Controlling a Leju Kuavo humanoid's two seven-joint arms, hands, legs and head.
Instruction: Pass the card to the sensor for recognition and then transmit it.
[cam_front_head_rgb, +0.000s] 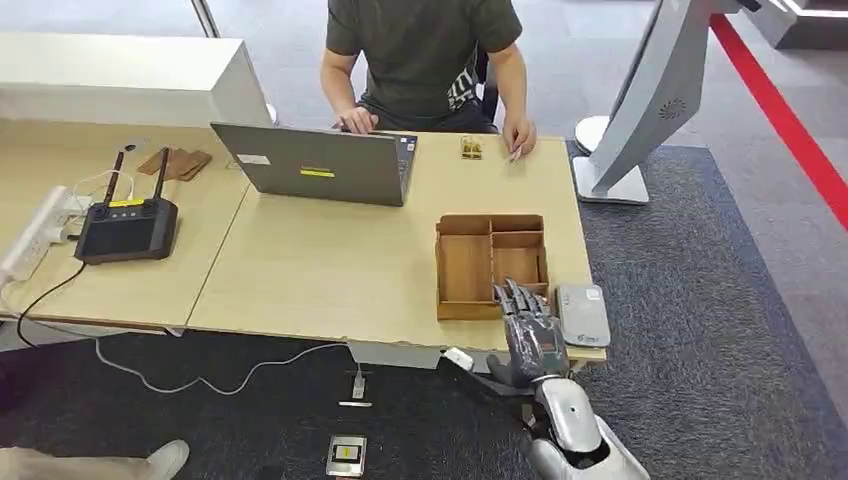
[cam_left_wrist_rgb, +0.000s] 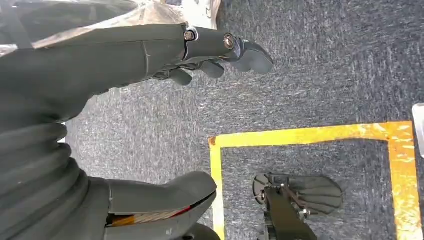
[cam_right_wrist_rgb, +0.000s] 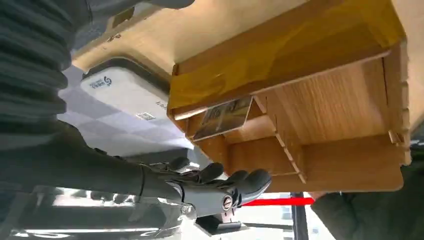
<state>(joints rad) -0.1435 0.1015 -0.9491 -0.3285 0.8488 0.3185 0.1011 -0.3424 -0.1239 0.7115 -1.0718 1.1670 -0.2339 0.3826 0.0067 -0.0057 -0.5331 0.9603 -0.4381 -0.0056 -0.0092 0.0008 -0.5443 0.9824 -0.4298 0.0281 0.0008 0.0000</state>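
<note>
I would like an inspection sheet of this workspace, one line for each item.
Surface: light wooden table.
Job's things: card leaning in a compartment of the wooden tray; grey sensor beside the tray.
Clutter: laptop, black controller.
Hands: right hand at the tray, holding nothing; left hand hangs over the carpet, holding nothing.
Cables: white cable on the floor.
Surroundings: seated person.

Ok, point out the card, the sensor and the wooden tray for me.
card (cam_right_wrist_rgb: 223, 118), right wrist view, middle of its printed face.
sensor (cam_front_head_rgb: 582, 314), head view, centre of its grey top.
wooden tray (cam_front_head_rgb: 466, 268), head view, floor of the large compartment.
</note>
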